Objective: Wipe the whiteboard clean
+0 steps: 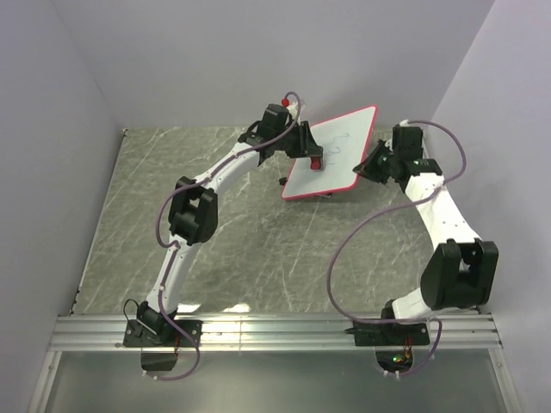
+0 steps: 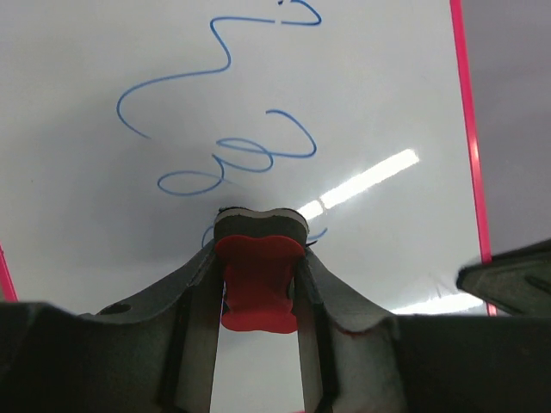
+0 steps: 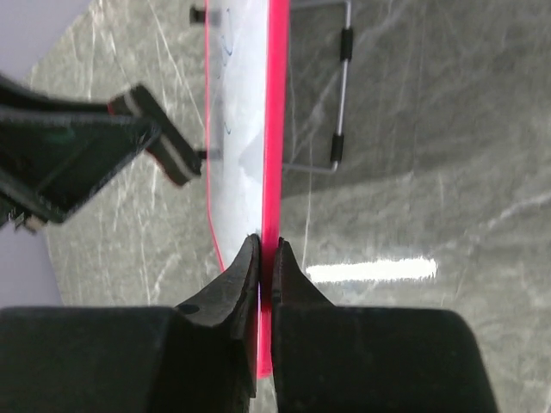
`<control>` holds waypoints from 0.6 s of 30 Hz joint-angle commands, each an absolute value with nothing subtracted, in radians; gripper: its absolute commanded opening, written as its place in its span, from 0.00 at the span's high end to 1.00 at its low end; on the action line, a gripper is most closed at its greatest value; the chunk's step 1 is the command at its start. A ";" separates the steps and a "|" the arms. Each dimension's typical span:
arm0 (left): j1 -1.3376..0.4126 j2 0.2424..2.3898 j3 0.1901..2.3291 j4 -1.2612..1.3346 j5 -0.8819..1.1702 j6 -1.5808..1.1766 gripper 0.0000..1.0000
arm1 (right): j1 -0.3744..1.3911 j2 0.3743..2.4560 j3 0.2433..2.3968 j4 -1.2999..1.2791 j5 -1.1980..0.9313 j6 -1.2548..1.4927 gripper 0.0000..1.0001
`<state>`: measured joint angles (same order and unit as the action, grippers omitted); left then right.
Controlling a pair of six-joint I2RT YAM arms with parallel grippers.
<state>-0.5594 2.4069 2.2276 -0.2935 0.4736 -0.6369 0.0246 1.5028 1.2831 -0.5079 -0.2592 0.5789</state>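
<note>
Upper centre of the top view, our right claw (image 3: pixel 265 258) pinches the whiteboard (image 1: pixel 340 151) by its rim; our left claw (image 2: pixel 258 249) grips the eraser (image 2: pixel 256 297) against it. Wiping is due, we judge: sweep over the blue scribbles (image 2: pixel 232 159).

My right gripper (image 3: pixel 265 251) pinches the whiteboard (image 3: pixel 244 129) by its red-pink rim, fingers closed on the edge. Left of the whiteboard the left gripper (image 3: pixel 165 146) reaches toward its face; right of it, a wire stand (image 3: pixel 342 86) over the table (image 3: pixel 448 172).
</note>
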 commanded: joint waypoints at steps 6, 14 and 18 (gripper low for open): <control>-0.609 2.372 2.218 -0.356 0.463 -0.511 1.00 | 0.140 1.316 1.141 -0.718 -0.213 0.482 1.00; -0.719 2.359 2.237 -0.512 0.505 -0.367 1.00 | 0.141 1.256 1.081 -0.726 -0.198 0.479 1.00; -0.756 2.266 2.136 -0.482 0.557 -0.366 1.00 | 0.141 1.288 1.104 -0.726 -0.193 0.479 1.00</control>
<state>-0.6693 2.3653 2.1925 -0.4332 0.4751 -0.4080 0.1257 1.2541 1.0977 -0.6540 -0.2230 0.5571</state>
